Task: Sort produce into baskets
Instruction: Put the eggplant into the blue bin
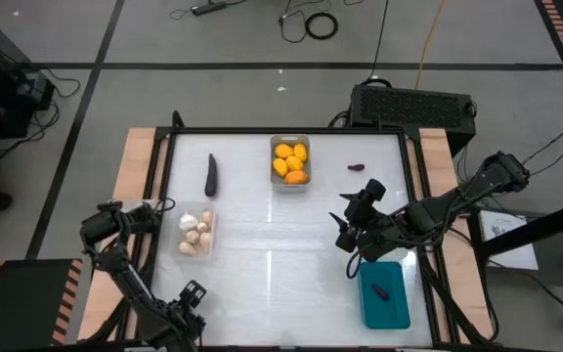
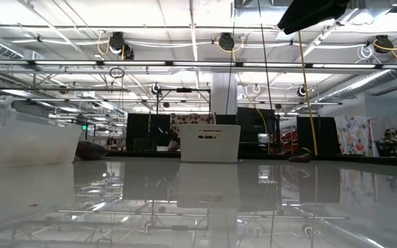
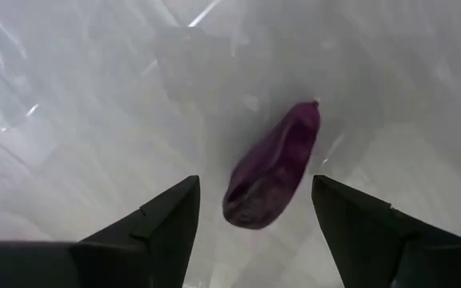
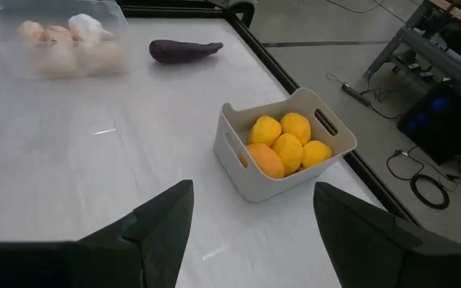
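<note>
Purple pieces are what is left to sort. A long eggplant (image 1: 210,174) lies loose on the table (image 1: 262,274), between the clear bin (image 1: 178,209) and the grey basket (image 1: 274,143). A smaller purple piece (image 1: 356,167) lies alone near the far right corner.

The other groups look finished. The yellow-orange fruits (image 1: 290,161) are all together in the grey basket and the pale garlic bulbs (image 1: 194,235) are in the clear bin. The teal bin (image 1: 384,315) holds only one small eggplant piece (image 1: 381,290), so I judge that the purple ones belong there.

The left hand (image 3: 254,180) is at the left side of the table, near the clear bin. Its fingers stand wide, with a purple piece (image 3: 274,164) on the pale surface between them. They do not touch it, which looks like lining up for a grasp. Which purple piece this is, I cannot tell for sure.

The right hand (image 4: 252,190) hangs over the table just beyond the teal bin, fingers wide and empty. It faces the grey basket, probably because it is free to fetch something.
</note>
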### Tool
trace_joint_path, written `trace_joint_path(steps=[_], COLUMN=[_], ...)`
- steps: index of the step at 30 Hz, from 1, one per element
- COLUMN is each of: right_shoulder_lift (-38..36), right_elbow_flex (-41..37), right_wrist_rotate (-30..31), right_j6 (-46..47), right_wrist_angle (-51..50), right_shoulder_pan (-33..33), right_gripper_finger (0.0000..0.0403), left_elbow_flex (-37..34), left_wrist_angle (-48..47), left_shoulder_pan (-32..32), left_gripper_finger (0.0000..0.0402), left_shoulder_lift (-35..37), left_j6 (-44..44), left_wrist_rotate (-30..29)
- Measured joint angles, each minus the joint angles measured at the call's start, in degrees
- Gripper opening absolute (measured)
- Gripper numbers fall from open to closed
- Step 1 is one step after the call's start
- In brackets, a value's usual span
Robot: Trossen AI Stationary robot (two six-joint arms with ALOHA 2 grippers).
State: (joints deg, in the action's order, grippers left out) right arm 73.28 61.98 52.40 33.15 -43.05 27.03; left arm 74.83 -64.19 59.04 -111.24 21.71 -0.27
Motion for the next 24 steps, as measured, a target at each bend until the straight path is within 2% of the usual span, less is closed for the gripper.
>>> trace_joint_path(steps=[4, 8, 14, 17, 20, 24], right_shoulder_lift=[0.0, 0.0, 0.0, 0.0, 0.0, 0.0], right_elbow_flex=[0.0, 0.0, 0.0, 0.0, 0.0, 0.0], right_wrist_rotate=[0.0, 0.0, 0.0, 0.0, 0.0, 0.0], right_j6=[0.1, 0.5, 0.6, 0.6, 0.8, 1.7], right_wrist_angle=[0.0, 0.0, 0.0, 0.0, 0.0, 0.0], right_shoulder_pan=[0.0, 0.0, 0.0, 0.0, 0.0, 0.0], right_gripper_finger=[0.0251, 0.0251, 0.0251, 0.0251, 0.0251, 0.0251], left_elbow_flex=[0.0, 0.0, 0.3, 1.1, 2.4, 5.6], left_wrist_angle=[0.3, 0.3, 0.6, 0.7, 0.7, 1.3], left_shoulder_pan=[-1.1, -2.3, -4.6, -5.7, -7.0, -9.7], left_gripper_finger=[0.0227, 0.0182, 0.0110, 0.0081, 0.0063, 0.0061], left_shoulder_lift=[0.0, 0.0, 0.0, 0.0, 0.0, 0.0], left_j6=[-0.1, 0.0, 0.3, 0.2, 0.0, -2.2], left_wrist_rotate=[0.0, 0.1, 5.9, 6.4, 6.4, 4.3])
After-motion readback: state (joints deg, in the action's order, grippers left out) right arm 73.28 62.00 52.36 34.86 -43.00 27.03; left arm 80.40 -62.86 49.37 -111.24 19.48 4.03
